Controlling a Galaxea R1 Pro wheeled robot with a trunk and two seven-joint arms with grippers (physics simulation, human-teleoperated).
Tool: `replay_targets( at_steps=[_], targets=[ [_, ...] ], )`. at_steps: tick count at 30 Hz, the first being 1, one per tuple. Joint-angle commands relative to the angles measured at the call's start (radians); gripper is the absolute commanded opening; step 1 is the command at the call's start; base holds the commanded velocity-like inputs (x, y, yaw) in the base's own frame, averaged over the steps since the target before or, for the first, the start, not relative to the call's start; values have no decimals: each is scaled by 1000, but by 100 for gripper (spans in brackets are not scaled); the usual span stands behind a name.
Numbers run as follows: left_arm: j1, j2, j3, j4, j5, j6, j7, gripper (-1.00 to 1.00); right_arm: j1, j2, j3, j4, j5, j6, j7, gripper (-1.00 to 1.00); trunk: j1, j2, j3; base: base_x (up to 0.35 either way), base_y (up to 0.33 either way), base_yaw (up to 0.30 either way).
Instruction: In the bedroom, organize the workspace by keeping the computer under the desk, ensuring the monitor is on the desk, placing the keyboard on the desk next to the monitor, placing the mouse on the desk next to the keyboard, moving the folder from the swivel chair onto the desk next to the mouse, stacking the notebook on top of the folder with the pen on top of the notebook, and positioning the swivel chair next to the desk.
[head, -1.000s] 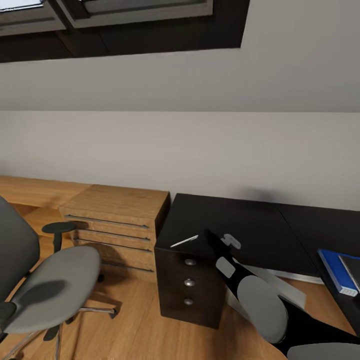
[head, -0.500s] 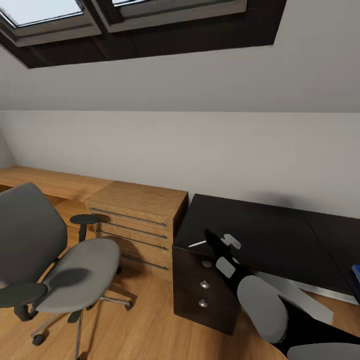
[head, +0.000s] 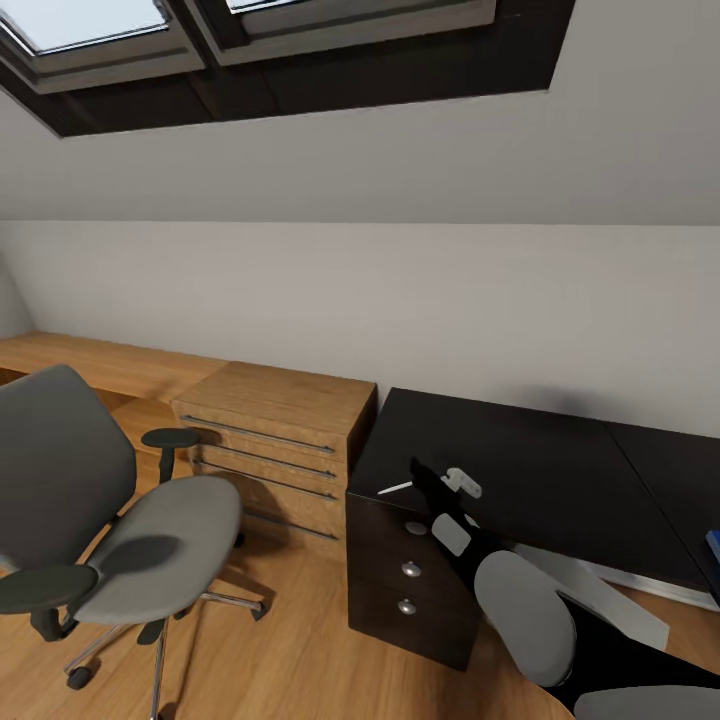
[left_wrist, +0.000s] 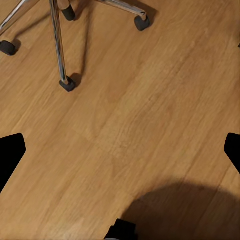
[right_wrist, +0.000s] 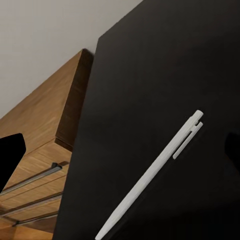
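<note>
Nothing shifts lately; right end effector (head: 425, 478) hovers over the pen (head: 395, 488).
Fingers look spread; a clumsy pinch could roll it off the counter (head: 520, 470) edge.

Right arm (head: 520, 600): glossy black links, rounded grey shell panels, small grey plate near wrist, white bracket by the gripper (head: 418, 472). Black fingertips (right_wrist: 10, 155) at wrist-view edges.

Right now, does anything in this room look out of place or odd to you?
One thing: a white pen lies alone at an angle near the end of the black desk, above its drawers. The grey swivel chair stands out on the wood floor, in front of the wooden drawer chest, not at the desk.
</note>
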Motion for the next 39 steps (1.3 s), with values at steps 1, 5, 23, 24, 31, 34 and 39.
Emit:
replay_targets(
  at_steps=[1, 5, 23, 24, 31, 34, 39],
  targets=[
    [-2, 0, -3, -2, 2, -2, 2, 100, -1, 0, -2, 1, -11, -3, 8, 100, 0, -1, -1, 0, 0, 1],
    [-2, -1, -3, -2, 2, -2, 2, 100, -1, 0, -2, 1, -11, -4, 8, 100, 0, -1, -1, 0, 0, 0],
    [-2, -6, -3, -2, 3, -2, 4, 100, -1, 0, -2, 1, -11, -19, 10, 100, 0, -1, -1, 0, 0, 0],
    [-2, -6, -3, -2, 3, -2, 4, 100, -1, 0, -2, 1, -11, -18, 10, 100, 0, -1, -1, 0, 0, 0],
    [-2, -6, -3, -2, 2, -2, 3, 100, -1, 0, -2, 1, -15, -16, 8, 100, 0, -1, -1, 0, 0, 0],
    [-2, -6, -3, -3, 2, -2, 3, 100, -1, 0, -2, 1, -15, -15, 7, 100, 0, -1, -1, 0, 0, 0],
    [-1, -6, -3, -10, 2, -4, 4, 100, -1, 0, -2, 1, -2, -15, 5, 100, 0, -1, -1, 0, 0, 0]
  ],
)
